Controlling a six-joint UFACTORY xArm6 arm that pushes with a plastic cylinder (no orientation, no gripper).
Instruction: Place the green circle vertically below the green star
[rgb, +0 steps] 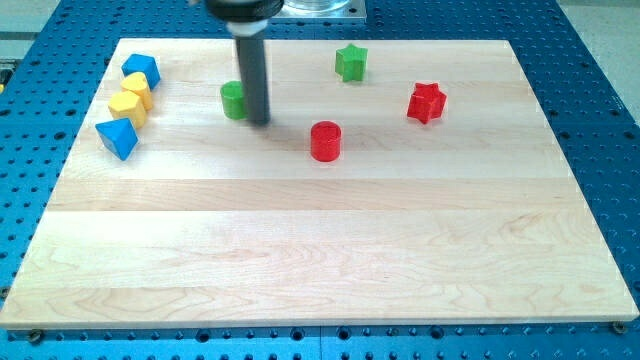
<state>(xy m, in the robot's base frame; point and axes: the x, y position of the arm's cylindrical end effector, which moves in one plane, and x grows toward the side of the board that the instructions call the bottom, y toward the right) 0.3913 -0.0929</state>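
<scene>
The green circle (233, 100) sits on the wooden board (320, 250) in the upper left part of the view. The green star (351, 62) is near the view's top, right of centre. My tip (259, 122) is at the lower end of the dark rod, right beside the green circle on its right side, touching or nearly touching it. The rod hides the circle's right edge.
A red cylinder (325, 141) lies right of my tip and below the green star. A red star (426, 102) is further right. At the left edge are a blue block (141, 70), two yellow blocks (131, 98) and a blue triangle (118, 138).
</scene>
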